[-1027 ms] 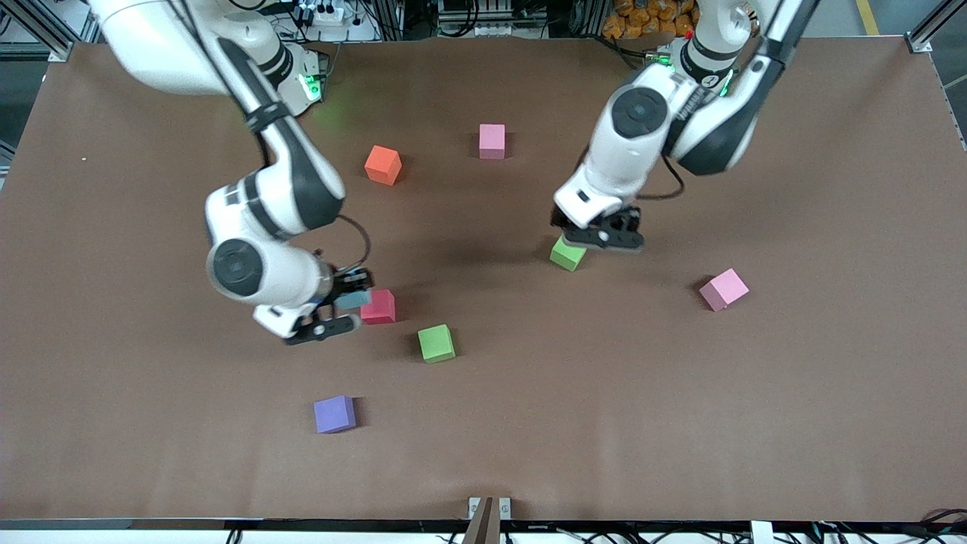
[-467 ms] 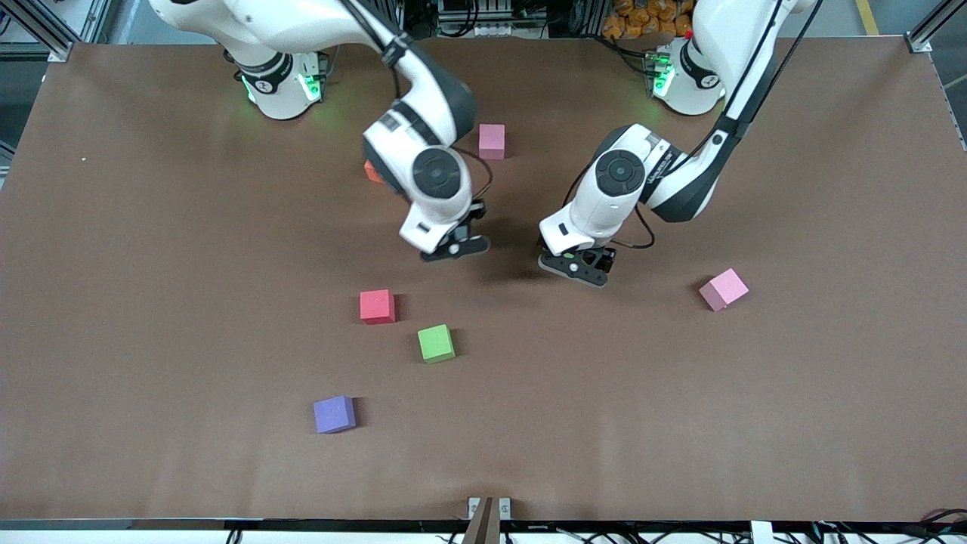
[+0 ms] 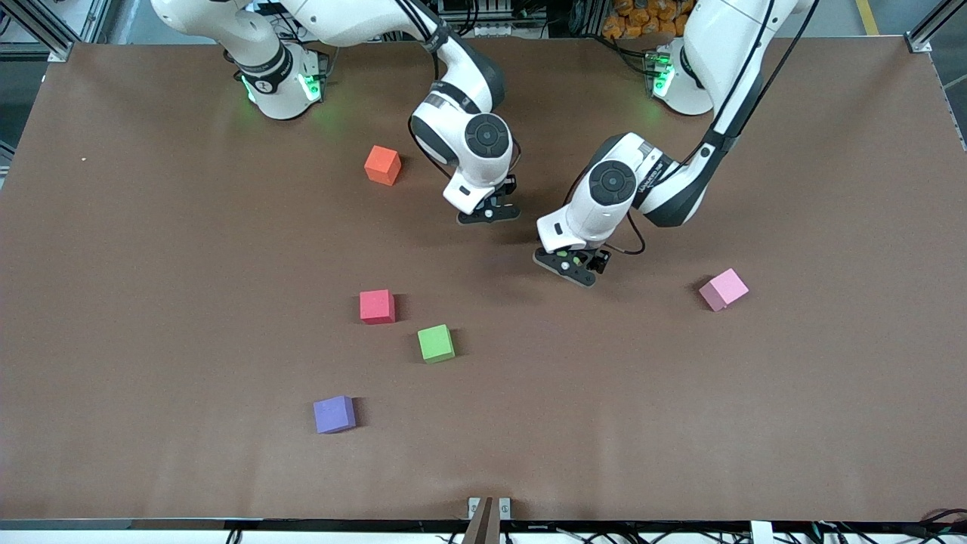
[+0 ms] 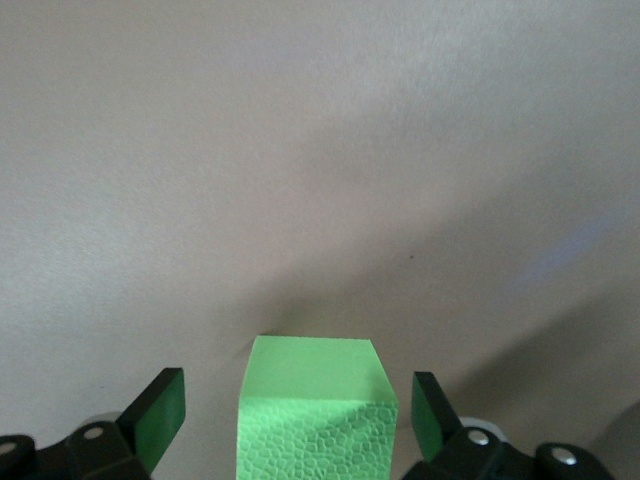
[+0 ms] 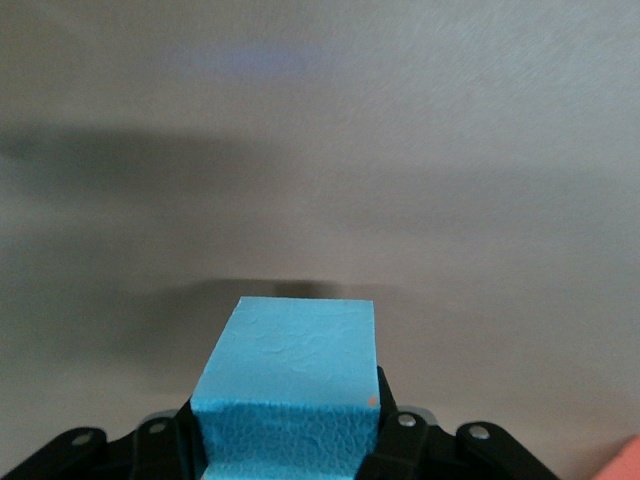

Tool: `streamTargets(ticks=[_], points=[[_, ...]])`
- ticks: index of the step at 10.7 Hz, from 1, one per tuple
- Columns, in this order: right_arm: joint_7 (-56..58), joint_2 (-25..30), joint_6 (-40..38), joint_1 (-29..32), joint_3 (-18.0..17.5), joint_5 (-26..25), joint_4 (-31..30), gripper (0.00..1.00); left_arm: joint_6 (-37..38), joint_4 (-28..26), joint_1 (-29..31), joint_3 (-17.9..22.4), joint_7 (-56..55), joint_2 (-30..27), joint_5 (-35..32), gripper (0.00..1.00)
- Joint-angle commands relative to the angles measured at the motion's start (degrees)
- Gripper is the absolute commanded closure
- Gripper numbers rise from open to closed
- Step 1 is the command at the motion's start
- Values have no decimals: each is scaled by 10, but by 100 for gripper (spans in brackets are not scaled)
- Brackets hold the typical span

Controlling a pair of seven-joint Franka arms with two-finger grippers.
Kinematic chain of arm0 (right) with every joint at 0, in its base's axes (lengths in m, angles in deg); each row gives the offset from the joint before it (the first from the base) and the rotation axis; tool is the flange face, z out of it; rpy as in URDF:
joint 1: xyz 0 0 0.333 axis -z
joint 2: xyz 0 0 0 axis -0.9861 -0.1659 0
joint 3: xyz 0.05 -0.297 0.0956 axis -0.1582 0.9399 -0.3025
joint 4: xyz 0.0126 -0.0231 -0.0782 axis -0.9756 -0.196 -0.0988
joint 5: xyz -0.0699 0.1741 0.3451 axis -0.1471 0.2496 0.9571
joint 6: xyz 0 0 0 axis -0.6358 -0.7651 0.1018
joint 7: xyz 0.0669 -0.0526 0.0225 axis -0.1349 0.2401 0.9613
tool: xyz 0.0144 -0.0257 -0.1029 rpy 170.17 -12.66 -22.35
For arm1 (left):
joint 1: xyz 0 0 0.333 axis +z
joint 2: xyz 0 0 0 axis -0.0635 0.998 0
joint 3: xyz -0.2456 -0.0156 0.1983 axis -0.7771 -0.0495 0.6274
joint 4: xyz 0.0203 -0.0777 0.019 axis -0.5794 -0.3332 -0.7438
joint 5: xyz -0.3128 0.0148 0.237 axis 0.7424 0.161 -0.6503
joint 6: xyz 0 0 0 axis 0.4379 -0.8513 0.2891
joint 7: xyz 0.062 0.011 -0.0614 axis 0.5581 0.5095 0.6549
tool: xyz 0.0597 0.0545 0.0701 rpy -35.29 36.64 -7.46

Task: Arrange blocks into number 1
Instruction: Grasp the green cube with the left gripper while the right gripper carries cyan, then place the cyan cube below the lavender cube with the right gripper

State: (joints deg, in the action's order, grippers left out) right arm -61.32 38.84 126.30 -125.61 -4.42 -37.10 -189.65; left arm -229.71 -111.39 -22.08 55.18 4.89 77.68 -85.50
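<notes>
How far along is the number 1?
Nothing is lined up yet. In hand: right gripper is shut on the light blue block; open left gripper straddles a green block. Left: red block, second green block, pink block lie scattered.

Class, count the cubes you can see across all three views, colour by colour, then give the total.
green cubes: 2, one in the front view, another in the left wrist view
pink cube: 1
red cube: 1
orange cube: 1
purple cube: 1
light blue cube: 1
Total: 7
</notes>
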Motion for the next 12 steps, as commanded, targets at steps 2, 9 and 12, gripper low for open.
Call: streamTargets(ticks=[2, 9, 12], points=[[-31, 3, 14, -24, 3, 28, -15, 96, -15, -33, -4, 5, 4, -3, -13, 0], [-50, 11, 58, -51, 1, 66, -58, 96, -7, -47, 2, 19, 0, -24, -5, 100], [-61, 17, 58, -64, 1, 73, -64, 96, 36, -40, 6, 23, 8, -44, -6, 100]])
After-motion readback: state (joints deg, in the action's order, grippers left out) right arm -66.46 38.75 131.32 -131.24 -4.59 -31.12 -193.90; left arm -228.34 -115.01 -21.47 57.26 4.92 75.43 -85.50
